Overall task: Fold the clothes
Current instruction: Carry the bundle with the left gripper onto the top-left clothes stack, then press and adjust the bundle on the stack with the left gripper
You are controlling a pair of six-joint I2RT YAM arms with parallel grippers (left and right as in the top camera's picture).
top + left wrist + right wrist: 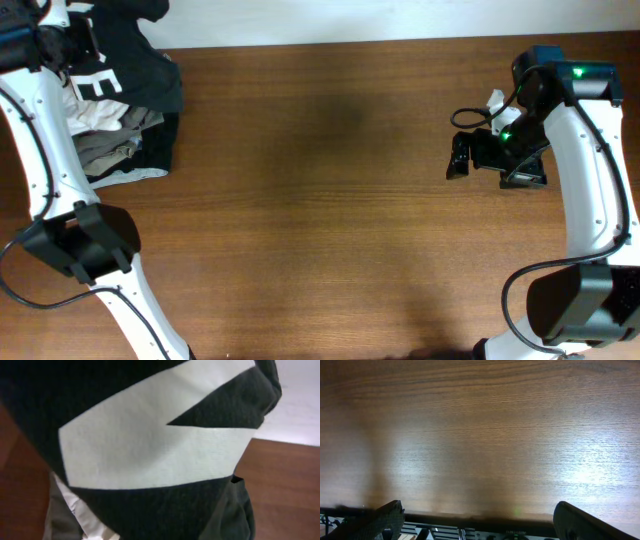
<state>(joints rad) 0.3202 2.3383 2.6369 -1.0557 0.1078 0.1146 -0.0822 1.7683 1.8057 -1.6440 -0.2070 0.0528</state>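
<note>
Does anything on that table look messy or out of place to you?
Yes: the black T-shirt is bunched up over a heap of grey and olive garments at the far left corner of the table, its white lettering creased.

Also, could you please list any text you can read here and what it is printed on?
"E": white block letter on the dark T-shirt, overhead view.
Further white letters on it: folded or cropped, unreadable.
No other text visible.

I work in a robot lab, it seems. My left arm (35,150) and right arm (592,180) stand at a wood table (320,200), clothes (140,60) heaped in its corner.
</note>
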